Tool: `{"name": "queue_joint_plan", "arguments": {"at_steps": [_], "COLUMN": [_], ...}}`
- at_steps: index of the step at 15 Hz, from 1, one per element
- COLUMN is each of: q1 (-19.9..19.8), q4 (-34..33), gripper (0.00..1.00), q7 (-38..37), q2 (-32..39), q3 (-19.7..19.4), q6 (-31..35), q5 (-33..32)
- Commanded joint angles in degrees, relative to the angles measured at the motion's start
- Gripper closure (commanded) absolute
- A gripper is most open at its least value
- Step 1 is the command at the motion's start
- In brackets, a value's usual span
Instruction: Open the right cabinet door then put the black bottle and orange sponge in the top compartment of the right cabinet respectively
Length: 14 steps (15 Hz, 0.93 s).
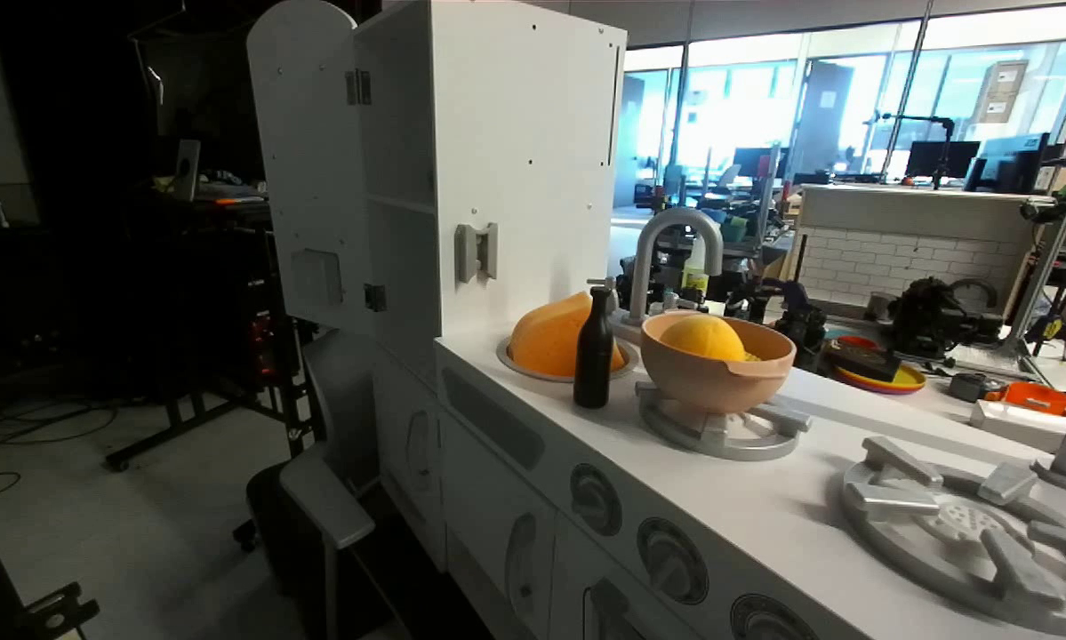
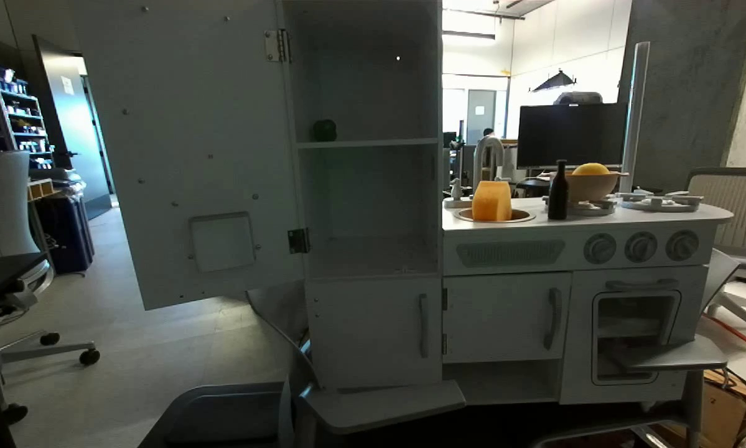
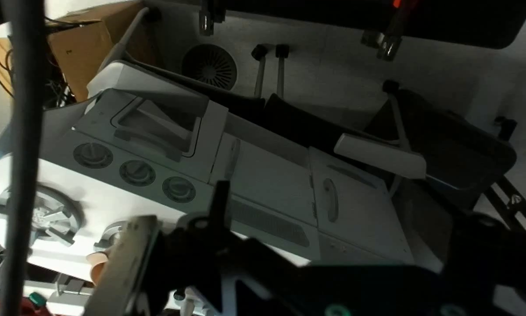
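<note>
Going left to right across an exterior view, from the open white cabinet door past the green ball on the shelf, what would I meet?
In an exterior view: plain flat white cabinet door, small round green ball, smooth bright-orange sponge, small narrow-necked black bottle, rightmost grey round burner.

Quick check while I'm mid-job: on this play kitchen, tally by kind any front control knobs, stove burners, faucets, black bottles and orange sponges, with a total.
Control knobs: 3
Stove burners: 2
Faucet: 1
Black bottle: 1
Orange sponge: 1
Total: 8
</note>
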State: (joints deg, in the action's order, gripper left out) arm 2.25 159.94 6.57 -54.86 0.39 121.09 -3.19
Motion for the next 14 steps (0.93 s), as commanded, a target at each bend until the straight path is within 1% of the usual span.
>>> {"name": "queue_joint_plan", "arguments": {"at_steps": [1,4,7,9,11,14], "q1": [-1.12,-3.5,-6.62,-8.25,-9.29,-9.82], "q4": [-3.25,-6.28,-8.24,-9.47,-10.52,-12.5], "gripper": [0.0,0.0,0.0,0.0,0.0,0.0], "q7": [-1.47,-2.7,-3.93,-3.76,-3.58,-3.93], "q2": [9.31,18.53,27.0,33.03,38.89,47.85], "q3": [-0.01,-0.04,-0.2,-1.21,-2.19,-3.4], "q6": [6.0,10.36,11.57,13.57,17.74,26.57], "q5": [-1.03,-2.29,-4.71,-6.19,-6.92,-6.7]}}
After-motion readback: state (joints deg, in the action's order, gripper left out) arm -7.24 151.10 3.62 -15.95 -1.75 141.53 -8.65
